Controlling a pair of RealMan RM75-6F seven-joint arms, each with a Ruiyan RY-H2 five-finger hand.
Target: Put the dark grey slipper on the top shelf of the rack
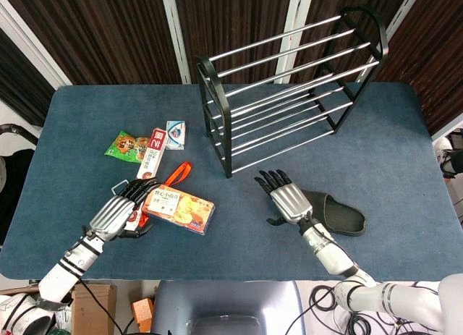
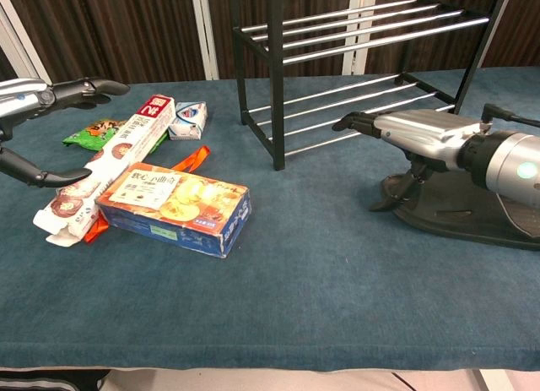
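Note:
The dark grey slipper (image 1: 338, 213) (image 2: 460, 211) lies flat on the blue table, in front of and to the right of the rack. My right hand (image 1: 286, 198) (image 2: 415, 136) hovers over the slipper's left end with fingers stretched toward the rack and thumb pointing down beside the slipper; it holds nothing. The black rack (image 1: 217, 111) (image 2: 276, 78) with chrome bars stands at the back centre, and its top shelf (image 1: 296, 42) is bare. My left hand (image 1: 116, 212) (image 2: 42, 94) is spread open at the left, over the snack boxes.
An orange-and-blue snack box (image 1: 178, 208) (image 2: 175, 207) lies by my left hand. A long red-and-white box (image 1: 150, 154) (image 2: 110, 167), a green packet (image 1: 124, 147), a small blue-white packet (image 1: 175, 134) (image 2: 187, 120) and an orange strip (image 1: 178, 174) lie nearby.

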